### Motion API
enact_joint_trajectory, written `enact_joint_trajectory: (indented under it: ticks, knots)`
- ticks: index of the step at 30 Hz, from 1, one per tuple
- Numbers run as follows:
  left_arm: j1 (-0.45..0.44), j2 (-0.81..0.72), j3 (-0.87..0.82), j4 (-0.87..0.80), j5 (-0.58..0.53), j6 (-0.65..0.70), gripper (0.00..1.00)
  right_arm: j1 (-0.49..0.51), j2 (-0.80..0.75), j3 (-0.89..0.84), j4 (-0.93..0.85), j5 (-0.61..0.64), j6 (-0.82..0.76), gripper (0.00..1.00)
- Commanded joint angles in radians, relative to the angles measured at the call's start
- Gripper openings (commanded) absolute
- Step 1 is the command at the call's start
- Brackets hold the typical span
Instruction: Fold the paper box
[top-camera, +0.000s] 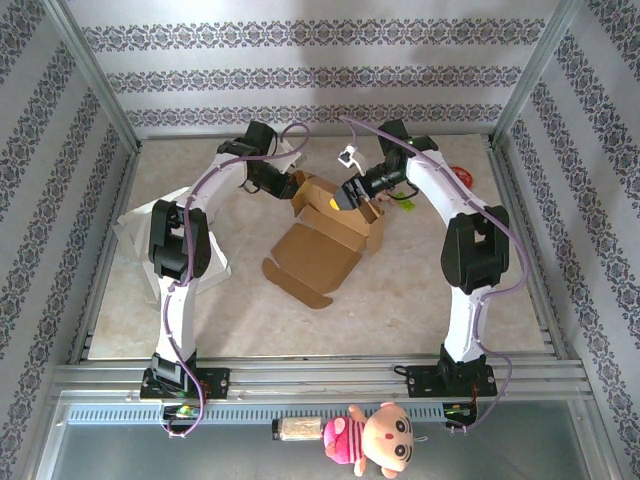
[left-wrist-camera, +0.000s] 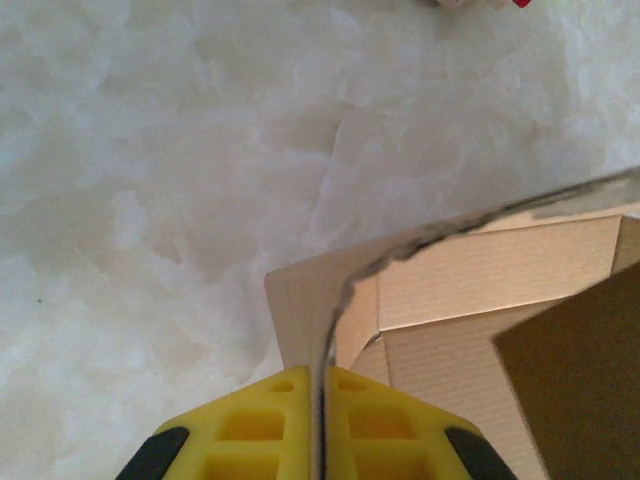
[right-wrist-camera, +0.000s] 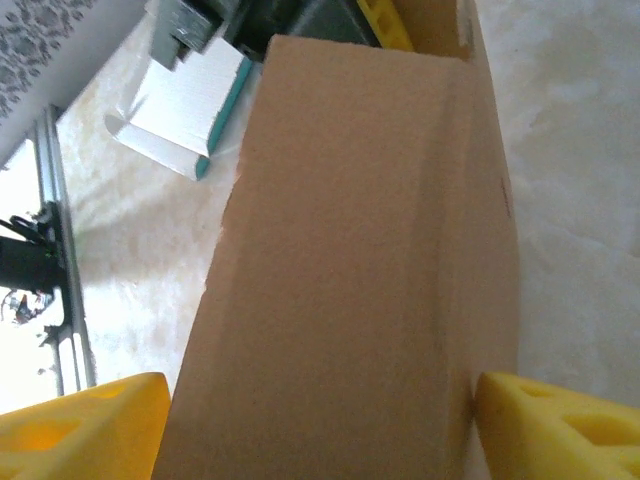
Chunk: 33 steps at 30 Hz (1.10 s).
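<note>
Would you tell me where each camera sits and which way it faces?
Top external: above and behind the bases, looking down on the table; left arm and right arm show.
Left wrist: left arm, facing the table; left end effector shut on the box's edge.
Right wrist: right arm, facing along a box panel between the right end effector's spread fingers.
Shared: all three see the box.

a robot test cell, lab-like: marble-look table (top-camera: 400, 310) fenced by aluminium posts (top-camera: 98, 85), far wall (top-camera: 300, 75) papered in floral stripes, left arm (top-camera: 178, 310) and right arm (top-camera: 465, 310) bolted to the near metal rail (top-camera: 320, 375).
</note>
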Motion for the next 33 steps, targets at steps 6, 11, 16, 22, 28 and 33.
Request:
enact_joint_trajectory:
  ticks: [6,11,16,22,28,33]
  knots:
    - [-0.008,-0.038,0.04,-0.045,0.016,0.033,0.07,0.043,0.049,0.037,-0.028,0.129,-0.001,0.63]
    - [-0.019,-0.057,0.039,-0.038,0.001,-0.001,0.07,0.054,0.025,-0.002,0.048,0.269,0.028,0.51]
    - [-0.021,-0.07,0.041,-0.024,-0.032,-0.114,0.07,0.077,-0.044,-0.108,0.194,0.454,0.027,0.46]
    - [-0.024,-0.112,0.012,0.017,-0.024,-0.258,0.06,0.126,-0.097,-0.207,0.347,0.694,0.01,0.47]
    - [-0.023,-0.185,-0.115,0.152,0.004,-0.431,0.06,0.165,-0.123,-0.259,0.439,0.821,-0.025,0.46]
    - [-0.026,-0.223,-0.231,0.231,0.014,-0.53,0.07,0.188,-0.122,-0.285,0.478,0.888,-0.046,0.44]
